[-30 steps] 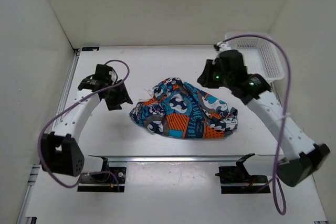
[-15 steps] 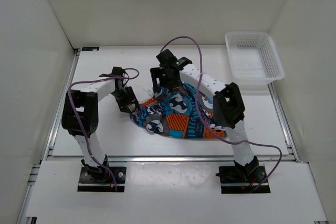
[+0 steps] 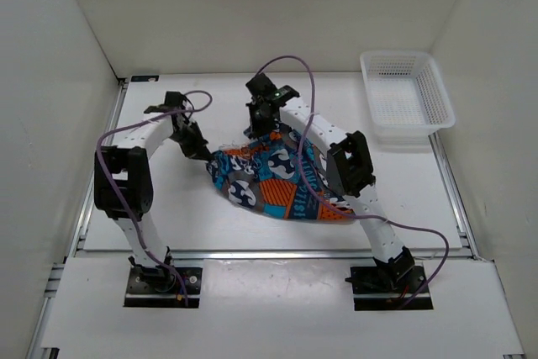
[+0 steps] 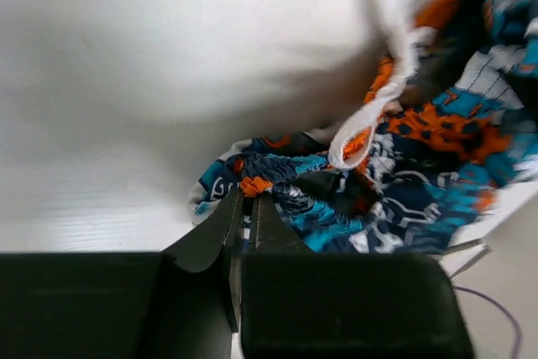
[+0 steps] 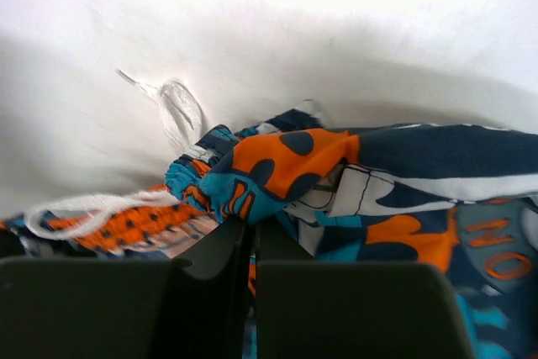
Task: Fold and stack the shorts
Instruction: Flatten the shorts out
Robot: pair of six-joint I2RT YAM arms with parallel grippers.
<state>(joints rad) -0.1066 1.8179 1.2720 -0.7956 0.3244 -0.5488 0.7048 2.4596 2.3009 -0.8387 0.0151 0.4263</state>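
The shorts [image 3: 282, 182], in an orange, blue, teal and white print, lie crumpled on the white table. My left gripper [image 3: 204, 157] is shut on their left edge, and the left wrist view shows a fold of cloth pinched between the closed jaws [image 4: 250, 201]. A white drawstring [image 4: 370, 119] loops over the fabric there. My right gripper [image 3: 257, 134] is shut on the far edge of the shorts [image 5: 378, 174]. The right wrist view has a teal and orange fold caught between the jaws [image 5: 252, 226], with a drawstring [image 5: 178, 111] lying on the table beyond.
A white plastic mesh basket [image 3: 408, 98] stands at the back right corner. White walls enclose the table on three sides. A metal rail [image 3: 269, 251] runs along the near edge, in front of the arm bases.
Both arms have swung in from the sides onto the shorts and both grippers have shut on the fabric. The shorts have been pulled slightly left and toward the back.
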